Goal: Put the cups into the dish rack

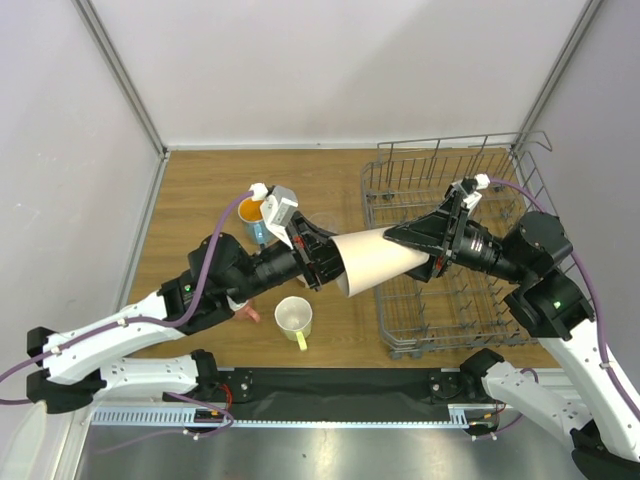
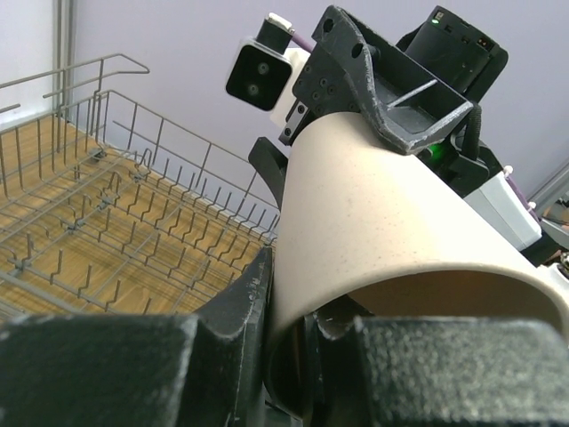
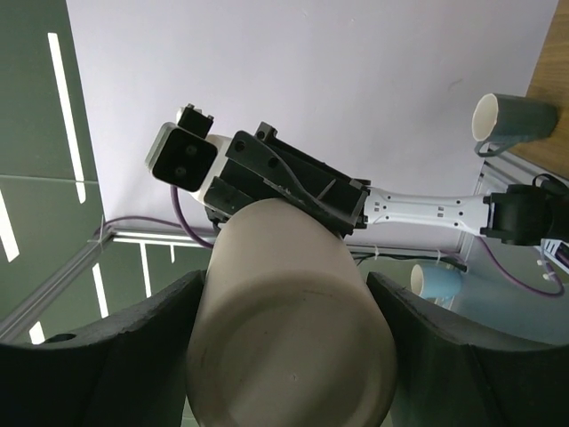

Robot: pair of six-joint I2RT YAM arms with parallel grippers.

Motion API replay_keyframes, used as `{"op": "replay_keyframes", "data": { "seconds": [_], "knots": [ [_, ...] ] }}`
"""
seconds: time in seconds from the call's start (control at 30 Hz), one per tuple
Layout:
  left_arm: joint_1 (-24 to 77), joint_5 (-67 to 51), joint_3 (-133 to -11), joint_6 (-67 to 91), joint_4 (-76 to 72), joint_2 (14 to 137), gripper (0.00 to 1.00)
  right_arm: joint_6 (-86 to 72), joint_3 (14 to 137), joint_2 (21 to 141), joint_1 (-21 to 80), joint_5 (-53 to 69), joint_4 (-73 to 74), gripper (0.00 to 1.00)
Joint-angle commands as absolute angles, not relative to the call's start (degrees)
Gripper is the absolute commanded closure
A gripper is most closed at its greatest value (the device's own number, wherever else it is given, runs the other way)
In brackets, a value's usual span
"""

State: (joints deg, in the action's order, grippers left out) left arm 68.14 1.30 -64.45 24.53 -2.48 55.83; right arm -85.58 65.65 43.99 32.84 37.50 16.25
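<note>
A beige cup [image 1: 375, 258] hangs on its side in mid-air between both arms, in front of the dish rack [image 1: 500, 170]. My left gripper [image 1: 325, 265] is shut on its rim, one finger inside and one outside, as the left wrist view [image 2: 302, 294] shows on the cup [image 2: 382, 213]. My right gripper [image 1: 405, 250] holds the cup's base end, its fingers pressed on both sides in the right wrist view [image 3: 284, 294], where the cup's bottom [image 3: 284, 347] faces the camera. The grey wire rack [image 2: 107, 222] holds no cups.
A blue cup with an orange inside [image 1: 251, 212] stands behind my left arm. A yellow-cream mug [image 1: 294, 317] stands near the front edge, with a pink thing [image 1: 247, 313] partly hidden under my left arm. A grey-blue cup [image 3: 511, 120] shows in the right wrist view.
</note>
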Motion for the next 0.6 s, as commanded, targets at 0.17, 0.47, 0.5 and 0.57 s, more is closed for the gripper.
{"op": "replay_keyframes", "data": {
  "seconds": [0.17,0.47,0.5,0.57],
  "knots": [
    [67.24,10.8,-66.28,33.12,4.74,54.85,0.1,-81.66,66.35,42.54,33.22,34.64,17.13,1.0],
    [66.53,35.01,-61.87,46.11,28.79,41.06,0.0,-57.5,73.03,47.81,25.5,25.85,39.54,1.0],
    [66.53,37.24,-62.48,47.71,33.87,40.78,0.0,-55.31,73.91,48.68,23.49,25.23,41.64,1.0],
    [66.53,41.29,-64.59,52.02,45.58,41.13,0.0,-48.56,77.51,51.49,17.51,23.31,43.67,1.0]
  ]
}}
